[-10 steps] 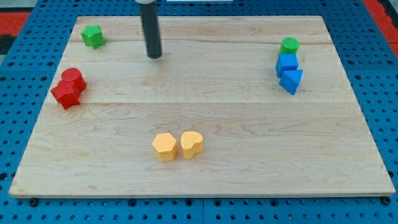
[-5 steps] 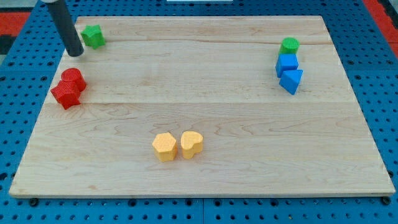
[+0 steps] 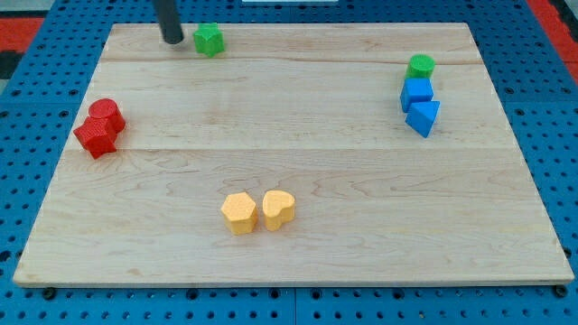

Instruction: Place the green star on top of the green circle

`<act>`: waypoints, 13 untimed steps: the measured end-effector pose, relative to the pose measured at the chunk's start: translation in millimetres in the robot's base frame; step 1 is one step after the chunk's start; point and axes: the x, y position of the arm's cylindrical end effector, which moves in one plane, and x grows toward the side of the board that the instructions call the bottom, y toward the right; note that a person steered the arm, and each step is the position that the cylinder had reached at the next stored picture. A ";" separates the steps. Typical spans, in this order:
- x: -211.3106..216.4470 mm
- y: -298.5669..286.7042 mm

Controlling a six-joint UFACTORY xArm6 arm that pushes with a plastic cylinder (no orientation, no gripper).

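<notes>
my tip sits near the upper left of the frame, just left of the green star, with a small gap between them as far as i can tell. no hand on this rig, just the dark rod, so nothing is opened or closed and nothing is held.

the green star is close to the top edge of the wooden bench, left of centre. the green circle is way over at the upper right, well apart from the star. right below the circle is a blue cube, touching it or nearly, and a blue triangle sits just under that, so the three make a short column.

on the left side there are two red blocks pressed together: a red circle and a red star just below and left of it.

lower middle has two yellow blocks side by side, a yellow hexagon on the left and a yellow heart on the right, just about touching.
</notes>
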 end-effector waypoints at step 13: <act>14.2 301.5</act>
